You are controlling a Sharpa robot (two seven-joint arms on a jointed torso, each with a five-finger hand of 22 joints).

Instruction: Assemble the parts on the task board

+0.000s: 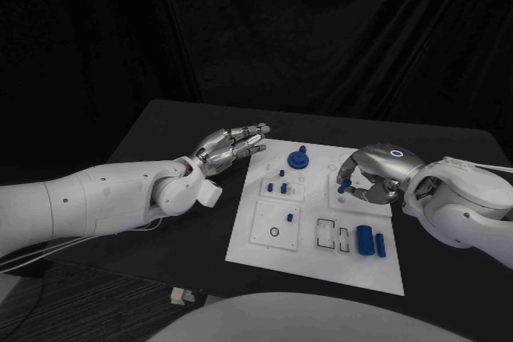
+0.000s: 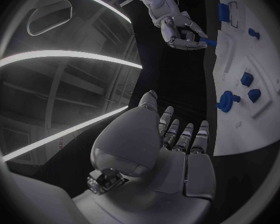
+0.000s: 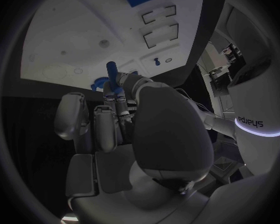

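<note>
The white task board lies mid-table. My right hand hovers over the board's right side and pinches a short blue peg in its fingertips; the peg sticks out beyond the fingers of this hand, above the board. My left hand is held at the board's far left corner, fingers stretched out, holding nothing. A round blue part with a knob stands near the far edge. Two blue cylinders lie at the near right. From the left wrist I see the left hand, the right hand and the peg.
Small blue pieces sit in a raised plate on the board's left half. Outlined slots and a plate with an oval hole lie toward the near side. Black table surrounds the board.
</note>
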